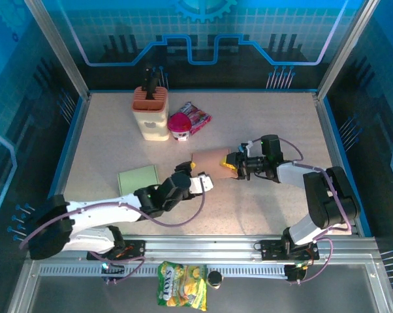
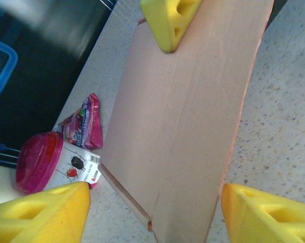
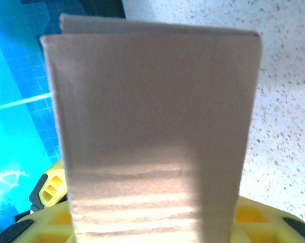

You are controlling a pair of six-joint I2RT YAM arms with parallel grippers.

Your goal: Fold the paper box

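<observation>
Paper box (image 1: pixel 208 160) is held flattened above the table (image 1: pixel 275 124), about mid-way across, and both of your grippers meet it there. Nearest you, a yellow snack bag (image 1: pixel 181 293) sits on the front rail, and a green card (image 1: pixel 138 179) lies flat left of centre. Your left gripper (image 1: pixel 199 177) stands just at the box's near left end with its jaws spread wide. In the left wrist view its yellow fingers (image 2: pixel 41 215) sit either side of that end, clear of the cardboard. Your right gripper (image 1: pixel 234 163) is clamped on the box's right end, and the right wrist view shows the folded sheet running out from between its jaws. Farther back stand a pink-lidded cup (image 1: pixel 180 125), a pink packet (image 1: pixel 198 117) touching it and a beige holder (image 1: pixel 151 112).
</observation>
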